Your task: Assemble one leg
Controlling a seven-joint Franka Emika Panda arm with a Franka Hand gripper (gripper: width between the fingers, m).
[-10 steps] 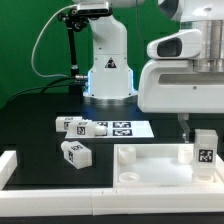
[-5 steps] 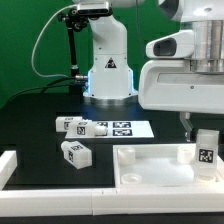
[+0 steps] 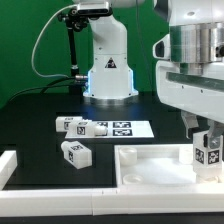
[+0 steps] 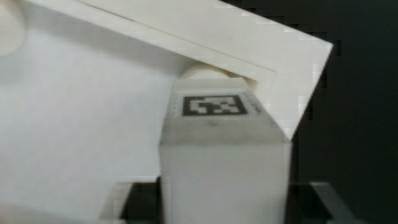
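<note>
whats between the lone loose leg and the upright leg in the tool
Bare dark table, then the white panel under the upright leg; the exterior view shows it.

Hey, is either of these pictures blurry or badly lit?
Exterior view: sharp overall, blue glow on the robot base, green background. Wrist view: soft and bright, the white panel washes out, but the tag on the leg is readable.

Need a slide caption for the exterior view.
Panda claw holds the leg upright on a corner of the white panel, exterior view's right; two loose legs lie by the marker board.
</note>
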